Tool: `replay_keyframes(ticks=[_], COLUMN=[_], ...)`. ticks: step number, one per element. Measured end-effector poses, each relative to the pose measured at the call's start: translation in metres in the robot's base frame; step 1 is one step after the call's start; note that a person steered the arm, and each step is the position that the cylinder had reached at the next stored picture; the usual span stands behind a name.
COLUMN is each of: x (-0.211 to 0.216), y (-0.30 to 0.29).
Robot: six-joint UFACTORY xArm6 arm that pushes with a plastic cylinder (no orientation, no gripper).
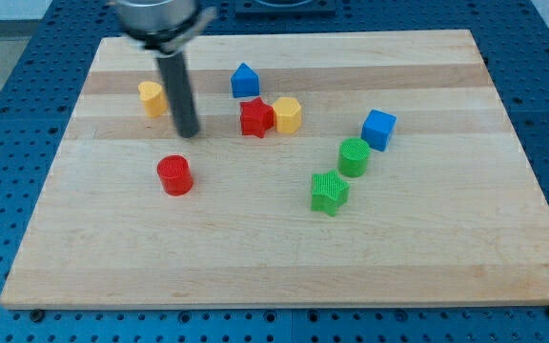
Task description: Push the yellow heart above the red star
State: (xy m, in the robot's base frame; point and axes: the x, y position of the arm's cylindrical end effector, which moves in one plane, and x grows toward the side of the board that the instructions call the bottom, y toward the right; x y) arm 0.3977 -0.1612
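Rod upright, my tip [189,133] down on board.

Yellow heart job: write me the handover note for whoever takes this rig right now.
My tip is down on the board, just to the view's right of and slightly below the yellow heart; I cannot tell whether it touches it.
The red star sits further to the view's right, with a blue block just above it and a yellow block against its right side.
Done: nothing visible yet; the heart lies left of the star, not above it.
Left: push the heart to the view's right and up, likely working around the blue block that occupies the spot above the star.
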Motion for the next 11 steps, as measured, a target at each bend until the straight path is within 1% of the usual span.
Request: replay_keyframes(ticks=[1,2,3,4,5,6,10,11], x=[0.004,-0.011,-0.038,-0.052,-0.062,-0.064,-0.060,-0.060], y=[-0.069,-0.106,-0.110,-0.095,-0.062,-0.026,0.074,0.091])
